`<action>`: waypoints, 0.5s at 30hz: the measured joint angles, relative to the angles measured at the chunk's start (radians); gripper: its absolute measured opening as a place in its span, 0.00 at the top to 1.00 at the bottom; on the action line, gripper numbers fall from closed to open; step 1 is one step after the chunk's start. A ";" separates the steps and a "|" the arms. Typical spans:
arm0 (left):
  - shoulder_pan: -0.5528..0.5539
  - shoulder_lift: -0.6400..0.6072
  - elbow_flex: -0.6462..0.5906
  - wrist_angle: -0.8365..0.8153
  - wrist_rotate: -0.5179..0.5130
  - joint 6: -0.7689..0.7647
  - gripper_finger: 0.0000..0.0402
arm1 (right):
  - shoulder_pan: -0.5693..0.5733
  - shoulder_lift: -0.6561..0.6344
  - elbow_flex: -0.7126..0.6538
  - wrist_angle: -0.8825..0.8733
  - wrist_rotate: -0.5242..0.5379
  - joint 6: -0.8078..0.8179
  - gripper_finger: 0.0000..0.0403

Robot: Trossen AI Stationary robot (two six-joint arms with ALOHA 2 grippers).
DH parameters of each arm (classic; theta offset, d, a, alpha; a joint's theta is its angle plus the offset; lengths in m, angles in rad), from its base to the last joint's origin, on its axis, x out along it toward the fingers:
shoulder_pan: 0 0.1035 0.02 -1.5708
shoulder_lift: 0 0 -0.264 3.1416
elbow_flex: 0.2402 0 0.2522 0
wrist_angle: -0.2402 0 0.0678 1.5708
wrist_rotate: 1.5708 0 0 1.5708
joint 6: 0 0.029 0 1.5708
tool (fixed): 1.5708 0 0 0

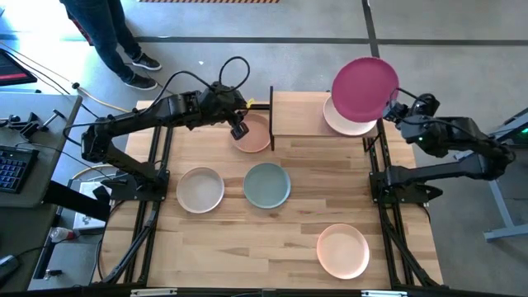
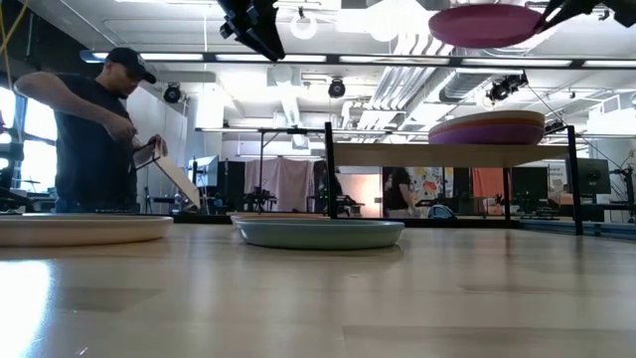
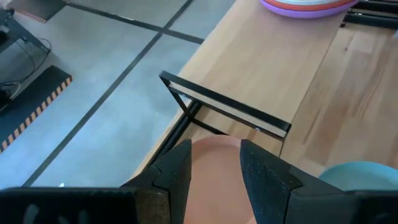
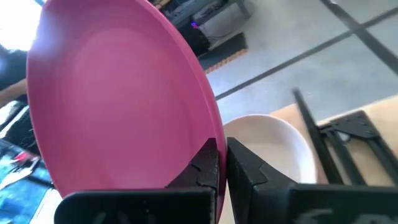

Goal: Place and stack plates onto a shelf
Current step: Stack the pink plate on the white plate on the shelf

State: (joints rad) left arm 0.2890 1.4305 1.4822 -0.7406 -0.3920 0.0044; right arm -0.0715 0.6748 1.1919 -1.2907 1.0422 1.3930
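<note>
My right gripper [image 1: 393, 110] is shut on a magenta plate [image 1: 365, 87] and holds it in the air above a stack of plates [image 2: 487, 129] on the right end of the shelf [image 1: 301, 115]. The stack's top plate is cream [image 4: 267, 146], with orange and purple layers under it. My left gripper [image 1: 239, 128] is open and hovers well above a peach plate [image 3: 214, 180], which lies on the table by the shelf's left upright. A cream plate [image 1: 200, 190], a grey-teal plate [image 1: 266, 184] and a pale pink plate [image 1: 343, 250] lie flat on the table. My right gripper pinches the magenta plate's rim [image 4: 214, 134] between its two fingers, at the plate's right, near edge. The fingers come roughly level from the table's right side. The plate is lifted clear, close to level, above the stack on the shelf.
The shelf's left half [image 1: 297, 111] is bare wood; its thin black uprights [image 1: 271, 120] stand beside the peach plate. A person [image 2: 94, 129] stands beyond the table's far left corner. Bare tabletop [image 1: 247, 247] stretches along the near edge.
</note>
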 joint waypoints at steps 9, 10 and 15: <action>0.000 0.000 0.000 0.000 0.000 -0.002 0.69 | -0.113 0.005 -0.016 -0.082 -0.005 0.149 1.00; 0.000 0.000 0.000 0.000 0.000 -0.002 0.69 | -0.125 0.006 -0.028 -0.067 -0.004 0.139 1.00; 0.000 0.000 0.000 0.000 0.000 -0.003 0.69 | -0.170 0.015 -0.105 -0.013 -0.058 0.109 1.00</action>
State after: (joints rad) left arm 0.2886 1.4307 1.4822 -0.7410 -0.3916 0.0017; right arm -0.2411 0.6900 1.0867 -1.3034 0.9844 1.5018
